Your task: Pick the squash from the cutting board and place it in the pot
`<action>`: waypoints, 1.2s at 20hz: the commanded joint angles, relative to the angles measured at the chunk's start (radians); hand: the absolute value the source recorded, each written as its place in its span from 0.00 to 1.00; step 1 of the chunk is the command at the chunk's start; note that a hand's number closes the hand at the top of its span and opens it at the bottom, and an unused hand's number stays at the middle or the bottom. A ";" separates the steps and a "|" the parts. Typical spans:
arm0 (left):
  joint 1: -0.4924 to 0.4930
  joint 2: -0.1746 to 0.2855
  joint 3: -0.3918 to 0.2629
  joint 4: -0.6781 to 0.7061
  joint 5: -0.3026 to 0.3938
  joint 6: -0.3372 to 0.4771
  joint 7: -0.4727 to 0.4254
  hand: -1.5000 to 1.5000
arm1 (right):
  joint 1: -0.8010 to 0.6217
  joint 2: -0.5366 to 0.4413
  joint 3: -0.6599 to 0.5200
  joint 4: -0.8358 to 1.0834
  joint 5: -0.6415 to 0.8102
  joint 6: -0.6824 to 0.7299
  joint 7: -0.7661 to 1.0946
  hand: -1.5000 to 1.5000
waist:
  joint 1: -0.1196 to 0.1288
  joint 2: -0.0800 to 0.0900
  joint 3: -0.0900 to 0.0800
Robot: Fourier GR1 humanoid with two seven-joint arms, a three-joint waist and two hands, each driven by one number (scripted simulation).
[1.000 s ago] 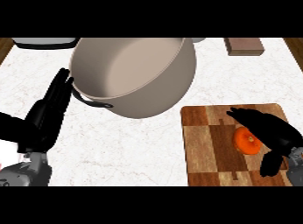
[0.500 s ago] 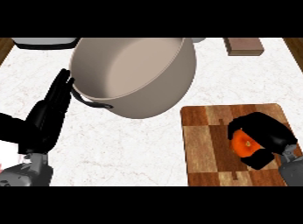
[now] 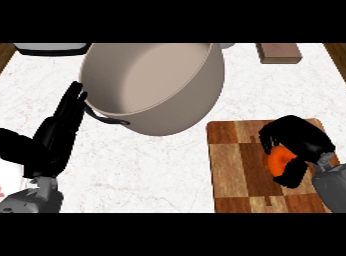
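An orange squash (image 3: 280,159) lies on the wooden cutting board (image 3: 239,165) at the lower right. My right hand (image 3: 300,140) is curled over it, fingers and thumb around the squash, hiding part of it. The large beige pot (image 3: 154,85) stands at the upper middle, its opening toward me, a dark handle at its lower left. My left hand (image 3: 47,145) rests open at the left, fingers pointing up beside the pot's handle.
A brown wooden block (image 3: 278,52) sits at the back right. A white and dark object (image 3: 50,48) shows at the back left edge. The marble counter (image 3: 154,170) lies between pot and board.
My right hand has closed round the squash and shifted slightly up the board. The left hand and pot have not moved.
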 commanded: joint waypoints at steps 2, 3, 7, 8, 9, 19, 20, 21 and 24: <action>0.022 -0.016 -0.031 0.073 -0.020 -0.012 -0.015 0.50 | -0.251 0.084 -0.001 0.011 0.068 0.174 0.306 1.00 | 0.022 0.012 -0.010; -0.017 -0.022 -0.040 0.053 -0.026 0.002 0.023 0.50 | -0.313 0.119 0.016 0.037 0.097 0.209 0.382 1.00 | 0.033 0.013 -0.011; 0.009 -0.025 -0.031 0.060 -0.008 -0.015 0.004 0.50 | -0.430 0.200 0.029 0.057 0.200 0.146 0.502 1.00 | 0.018 0.011 -0.007; 0.016 0.000 -0.015 0.032 0.000 -0.030 0.017 0.50 | -0.482 0.198 0.004 0.075 0.193 0.164 0.497 1.00 | 0.018 0.010 -0.007; -0.009 -0.016 -0.010 0.049 0.001 -0.015 0.016 0.50 | -0.537 0.175 -0.035 0.045 0.182 0.181 0.497 1.00 | 0.010 0.009 -0.007; -0.010 -0.028 -0.007 0.066 -0.020 -0.014 0.006 0.50 | -0.858 0.287 -0.144 -0.066 0.077 0.312 0.526 1.00 | -0.002 0.006 -0.007; -0.023 -0.007 -0.007 0.001 -0.017 -0.010 0.082 0.50 | -0.846 0.274 -0.131 -0.048 0.084 0.260 0.464 1.00 | 0.005 0.008 -0.006; -0.022 -0.016 -0.003 0.074 -0.011 -0.027 0.038 0.50 | -0.898 0.288 -0.141 -0.010 0.076 0.243 0.444 1.00 | 0.007 0.012 -0.007; -0.013 -0.015 0.028 0.074 0.011 -0.034 0.023 0.50 | -0.944 0.348 -0.174 -0.054 0.030 0.267 0.469 1.00 | -0.001 0.009 -0.007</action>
